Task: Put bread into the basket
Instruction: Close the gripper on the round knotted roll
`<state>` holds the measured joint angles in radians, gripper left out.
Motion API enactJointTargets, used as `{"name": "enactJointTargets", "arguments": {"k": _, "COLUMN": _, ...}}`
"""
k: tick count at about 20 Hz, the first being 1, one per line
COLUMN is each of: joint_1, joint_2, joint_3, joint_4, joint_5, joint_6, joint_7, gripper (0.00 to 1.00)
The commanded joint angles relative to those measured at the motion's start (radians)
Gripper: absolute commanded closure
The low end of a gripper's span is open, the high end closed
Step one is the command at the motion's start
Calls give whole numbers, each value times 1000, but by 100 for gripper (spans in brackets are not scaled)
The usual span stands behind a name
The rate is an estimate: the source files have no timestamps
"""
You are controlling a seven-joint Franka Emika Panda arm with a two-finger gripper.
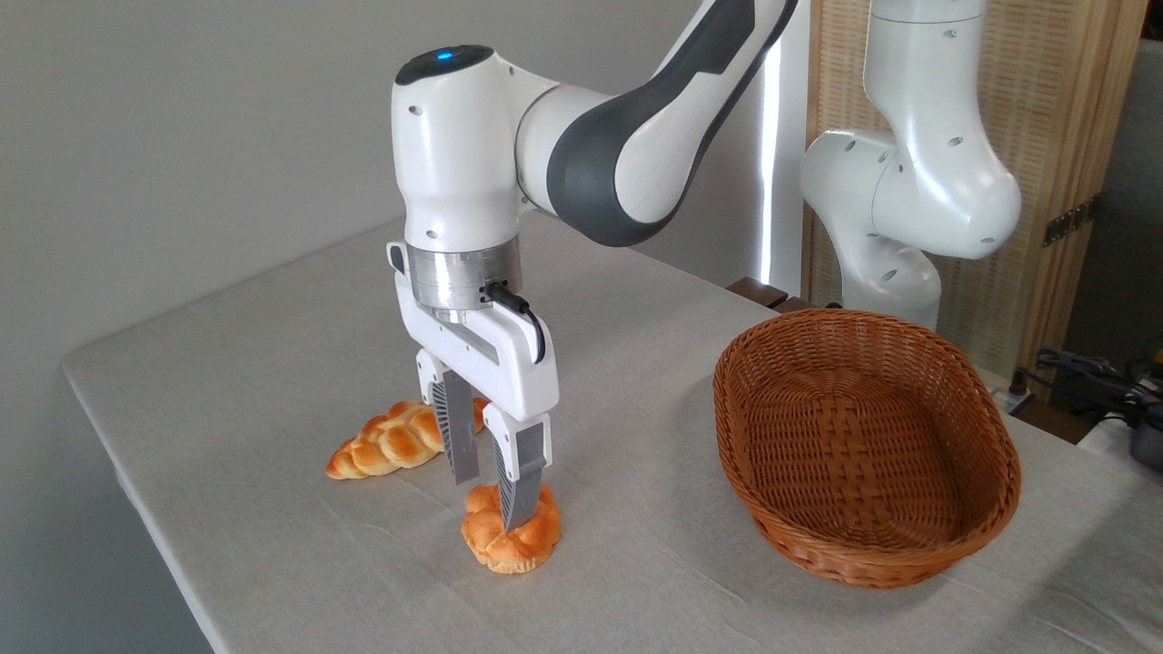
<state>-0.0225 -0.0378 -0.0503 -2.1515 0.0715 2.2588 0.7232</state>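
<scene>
Jaws spread, gripper (pixel 489 500) pointing down over the knotted bun (pixel 511 538), one fingertip in front of its top, contact unclear. Bun on the grey tablecloth (pixel 273 363) near the front edge. Just behind, to the left, a braided loaf (pixel 392 440). Well apart on the right, the empty oval wicker basket (pixel 863 445).

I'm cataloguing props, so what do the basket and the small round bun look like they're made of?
The basket: woven wicker or rattan, reddish-brown, slightly shiny, weave plainly visible. The bun: glossy golden-orange crust, paler base; could be real bread or a plastic replica, I cannot tell.
</scene>
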Motion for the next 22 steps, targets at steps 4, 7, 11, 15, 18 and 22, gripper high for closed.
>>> {"name": "enactJointTargets", "arguments": {"k": 4, "joint_1": 0, "joint_2": -8, "joint_3": 4, "joint_4": -41, "joint_5": 109, "joint_6": 19, "joint_7": 2, "gripper": 0}}
{"name": "enactJointTargets", "arguments": {"k": 7, "joint_1": 0, "joint_2": -8, "joint_3": 4, "joint_4": -47, "joint_5": 114, "joint_6": 19, "joint_7": 1, "gripper": 14}}
{"name": "enactJointTargets", "arguments": {"k": 11, "joint_1": 0, "joint_2": -8, "joint_3": 4, "joint_4": -47, "joint_5": 114, "joint_6": 13, "joint_7": -2, "gripper": 57}}
{"name": "enactJointTargets", "arguments": {"k": 15, "joint_1": 0, "joint_2": -10, "joint_3": 4, "joint_4": -44, "joint_5": 105, "joint_6": 11, "joint_7": -8, "gripper": 57}}
{"name": "enactJointTargets", "arguments": {"k": 18, "joint_1": 1, "joint_2": -13, "joint_3": 4, "joint_4": -41, "joint_5": 103, "joint_6": 11, "joint_7": -5, "gripper": 73}}
{"name": "enactJointTargets", "arguments": {"k": 22, "joint_1": 1, "joint_2": -13, "joint_3": 4, "joint_4": -41, "joint_5": 100, "joint_6": 11, "joint_7": -13, "gripper": 100}}
